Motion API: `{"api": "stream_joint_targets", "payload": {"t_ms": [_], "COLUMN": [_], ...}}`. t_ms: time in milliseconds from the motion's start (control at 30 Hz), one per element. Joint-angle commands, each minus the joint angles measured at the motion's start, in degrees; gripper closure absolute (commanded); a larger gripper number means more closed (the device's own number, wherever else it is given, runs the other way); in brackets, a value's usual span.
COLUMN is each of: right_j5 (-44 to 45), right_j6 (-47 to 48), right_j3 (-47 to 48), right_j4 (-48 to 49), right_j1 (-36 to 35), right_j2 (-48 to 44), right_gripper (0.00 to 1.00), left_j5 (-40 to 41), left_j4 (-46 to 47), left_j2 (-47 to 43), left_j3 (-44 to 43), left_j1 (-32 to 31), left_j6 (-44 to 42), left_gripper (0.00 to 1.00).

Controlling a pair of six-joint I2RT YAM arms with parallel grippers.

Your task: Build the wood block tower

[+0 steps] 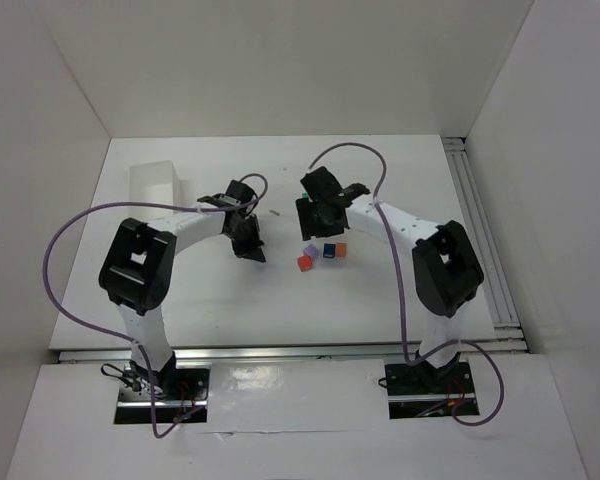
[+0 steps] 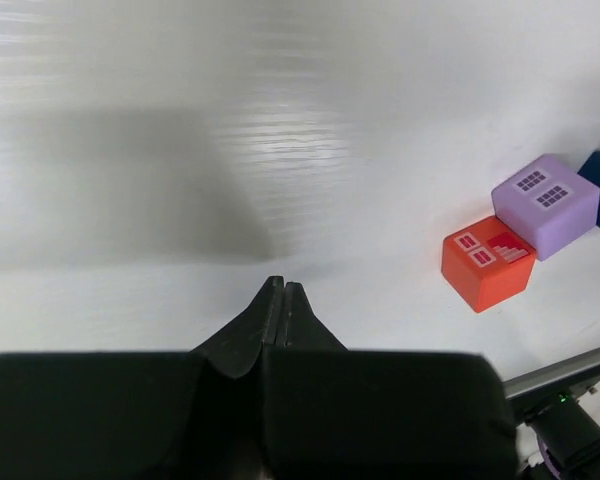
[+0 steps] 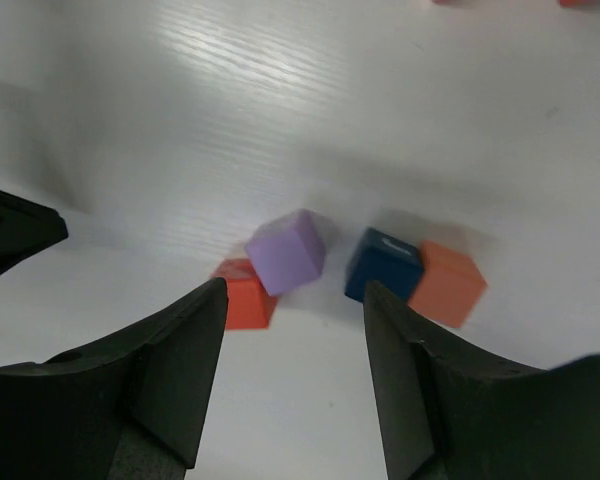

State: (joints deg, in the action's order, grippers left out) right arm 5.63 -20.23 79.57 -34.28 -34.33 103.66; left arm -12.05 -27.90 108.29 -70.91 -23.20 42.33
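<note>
Four small wood blocks lie loose in a cluster on the white table, none on top of another: red (image 1: 304,263), purple (image 1: 312,251), dark blue (image 1: 329,251) and orange (image 1: 341,249). No tower stands. My right gripper (image 1: 313,228) hangs just behind the cluster, open and empty; its wrist view shows the gripper (image 3: 292,300) with the purple block (image 3: 287,252), the red block (image 3: 245,295), the dark blue block (image 3: 383,263) and the orange block (image 3: 447,283) beyond its tips. My left gripper (image 1: 252,250) is shut and empty, left of the cluster. Its view shows the shut gripper (image 2: 281,285), the red block (image 2: 487,264) and the purple block (image 2: 546,203).
A white rectangular tray (image 1: 155,185) stands at the back left of the table. White walls enclose the table on the left, back and right. A metal rail (image 1: 480,230) runs along the right edge. Bits of red and pink things (image 3: 580,2) show at the top edge of the right wrist view.
</note>
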Motion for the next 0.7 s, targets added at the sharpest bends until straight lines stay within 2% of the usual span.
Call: {"api": "stream_joint_targets", "payload": {"t_ms": [0, 200, 467, 667], "right_j5": [1.93, 5.44, 7.20, 8.34], "right_j6": [3.70, 4.94, 5.46, 4.94], "right_j3": [6.38, 12.18, 9.90, 8.67], "right_j4": [-2.28, -5.26, -5.27, -5.27], "right_j1": [-2.32, -3.99, -4.61, -4.61], "right_j2": [4.61, 12.09, 12.71, 11.66], "right_gripper": [0.36, 0.36, 0.36, 0.43], "left_j5": [1.16, 1.16, -0.07, -0.07], "left_j4": [-1.19, -1.72, -1.19, -1.19], "left_j2": [-5.36, -6.69, -6.69, -6.69], "left_j3": [1.21, 1.74, 3.41, 2.80], "left_j1": [2.54, 4.39, 4.39, 4.39], "left_j6": [-1.72, -2.86, -3.39, -3.39], "left_gripper": [1.00, 1.00, 1.00, 1.00]}}
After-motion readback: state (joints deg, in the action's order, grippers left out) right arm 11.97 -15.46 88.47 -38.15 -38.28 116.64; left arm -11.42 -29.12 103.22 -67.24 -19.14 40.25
